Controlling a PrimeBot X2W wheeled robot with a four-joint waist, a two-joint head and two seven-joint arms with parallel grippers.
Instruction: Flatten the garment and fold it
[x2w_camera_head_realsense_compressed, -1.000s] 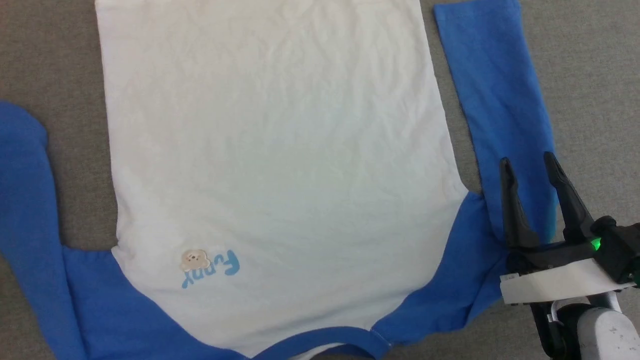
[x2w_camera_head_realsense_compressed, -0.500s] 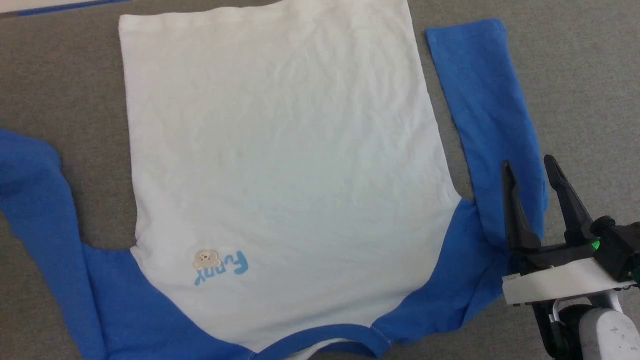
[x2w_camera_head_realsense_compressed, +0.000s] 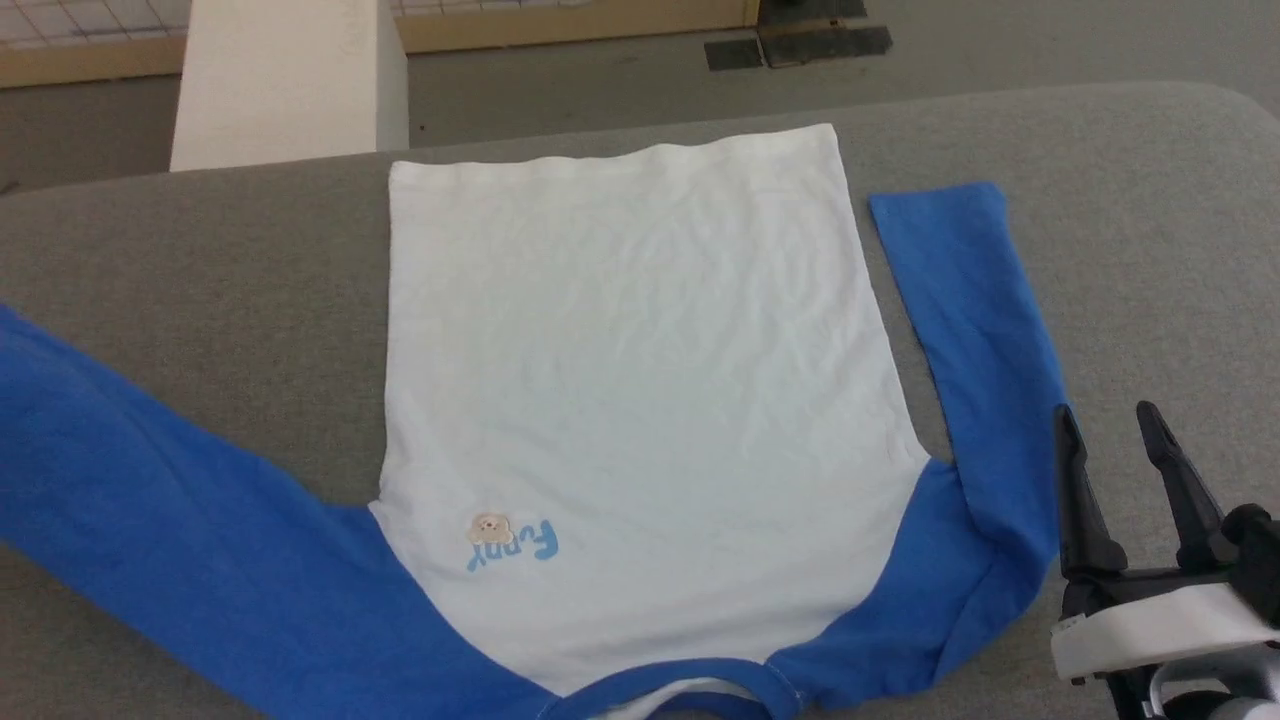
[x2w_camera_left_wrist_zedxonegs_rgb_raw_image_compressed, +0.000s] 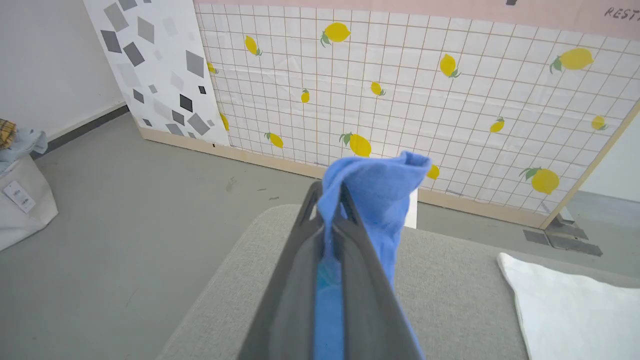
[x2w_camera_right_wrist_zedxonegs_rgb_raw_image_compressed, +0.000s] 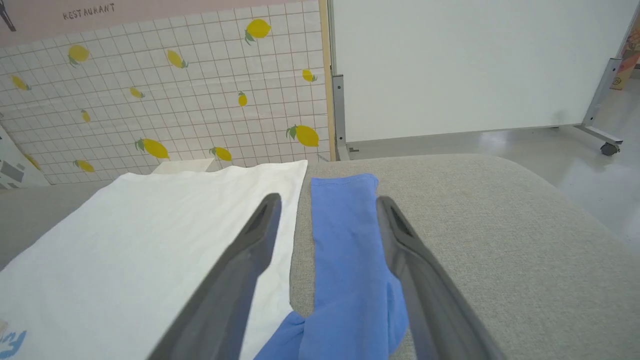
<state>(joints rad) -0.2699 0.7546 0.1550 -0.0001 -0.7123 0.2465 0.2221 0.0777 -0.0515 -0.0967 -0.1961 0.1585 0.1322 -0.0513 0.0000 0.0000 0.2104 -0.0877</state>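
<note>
I had the left gripper (x2w_camera_left_wrist_zedxonegs_rgb_raw_image_compressed: 327, 192) pressed together on the garment (x2w_camera_head_realsense_compressed: 640, 400), pinching its left sleeve (x2w_camera_left_wrist_zedxonegs_rgb_raw_image_compressed: 375, 185). The blue cloth sat squeezed between the two fingers, bunched up past their tips and draped down their right side. Under that gripper lay a corner of the grey padded table (x2w_camera_left_wrist_zedxonegs_rgb_raw_image_compressed: 240, 280). Off to its right, flat on the table, was a corner of the white body (x2w_camera_left_wrist_zedxonegs_rgb_raw_image_compressed: 575, 310). Beyond the fingertips stood a lemon-print panel (x2w_camera_left_wrist_zedxonegs_rgb_raw_image_compressed: 400, 75).

The right gripper (x2w_camera_head_realsense_compressed: 1105, 415) was spread wide with nothing in it. From its wrist, the right sleeve (x2w_camera_right_wrist_zedxonegs_rgb_raw_image_compressed: 345, 240) lay on the table in the gap between the fingers and ran straight away from the gripper, with the cuff ahead of the tips. The fingers were not touching the cloth. Left of its left finger the white body lay flat, with the hem (x2w_camera_head_realsense_compressed: 610, 160) far ahead near the table's far edge. The light-blue lettering (x2w_camera_head_realsense_compressed: 515, 545) sat well to the left of that gripper, and the neckband (x2w_camera_head_realsense_compressed: 680, 680) lay lower left of it. The left sleeve stretched off leftward, well apart from the right gripper.
</note>
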